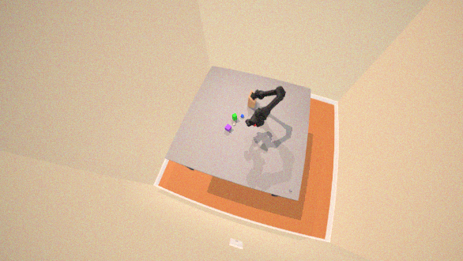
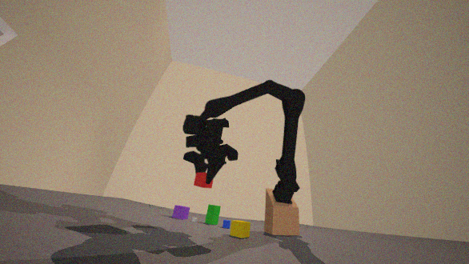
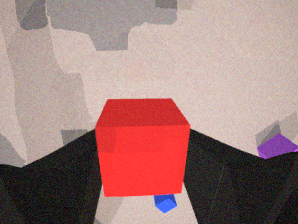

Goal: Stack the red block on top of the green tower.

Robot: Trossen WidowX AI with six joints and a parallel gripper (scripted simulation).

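My gripper [image 2: 203,179] [image 3: 140,132] is shut on the red block [image 2: 200,180] [image 3: 143,160] and holds it in the air, well above the table. In the top view only a speck of the red block [image 1: 255,125] shows beside the dark gripper. The green tower [image 1: 235,117] [image 2: 213,214] stands upright on the table, apart from the gripper. In the exterior view its top is lower than the red block. The green tower is not seen in the wrist view.
A purple block [image 1: 227,127] [image 2: 181,212] [image 3: 278,146], a small white piece [image 1: 234,124] [image 2: 194,219] and a small blue block [image 1: 242,115] [image 2: 226,224] [image 3: 165,203] lie near the tower. A yellow block [image 2: 240,229] sits near the arm's wooden base [image 1: 251,101] [image 2: 282,218].
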